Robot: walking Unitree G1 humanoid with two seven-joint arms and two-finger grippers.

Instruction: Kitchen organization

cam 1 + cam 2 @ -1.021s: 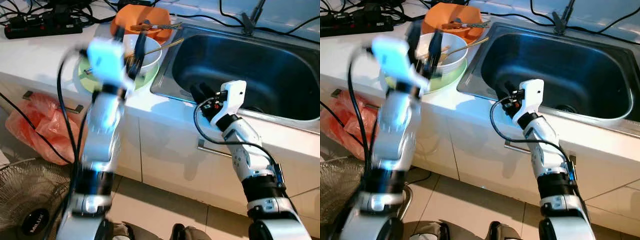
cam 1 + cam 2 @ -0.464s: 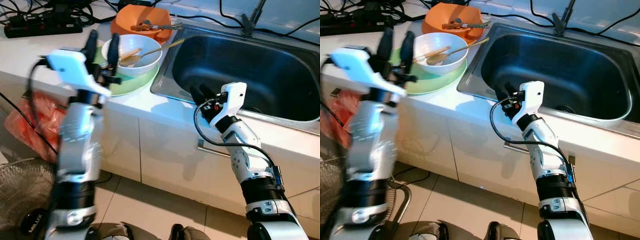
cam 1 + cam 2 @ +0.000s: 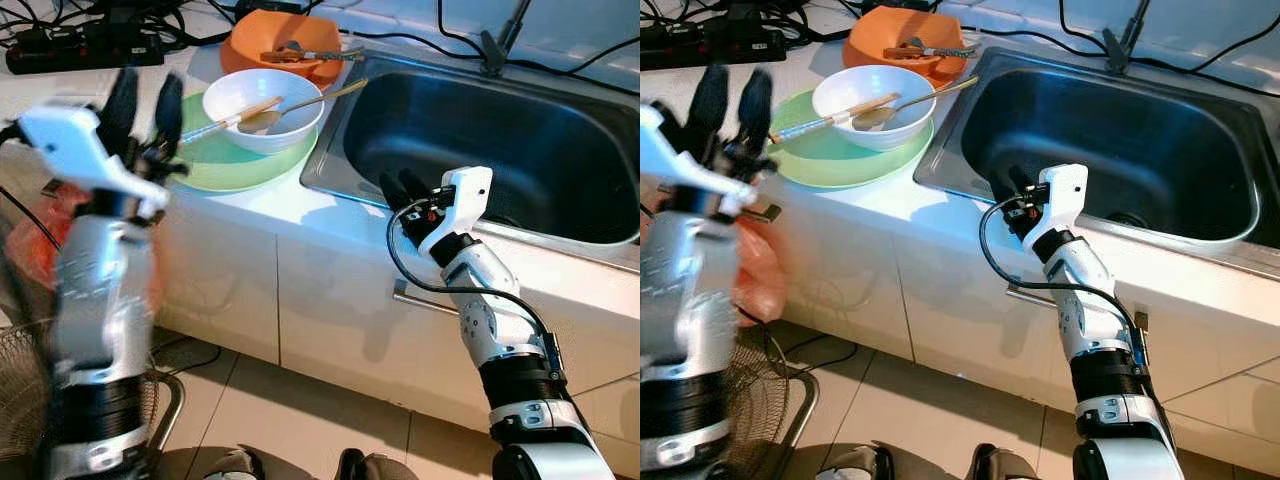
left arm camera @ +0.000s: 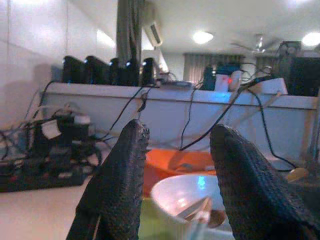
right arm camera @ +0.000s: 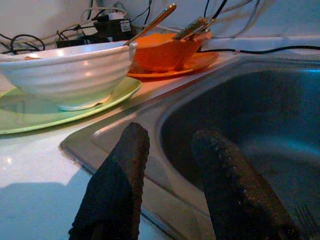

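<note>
Flanking white bowl (image 3: 263,108) on green plate (image 3: 235,165): orange bowl (image 3: 283,45), sink (image 3: 480,150).

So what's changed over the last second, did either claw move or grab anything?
The left claw has pulled back from over the white bowl toward the robot's left, away from the green plate. Its fingers are open and it took hold of nothing. The bowl, its chopsticks and spoon, the orange bowl and the right claw at the sink rim stayed put.
</note>
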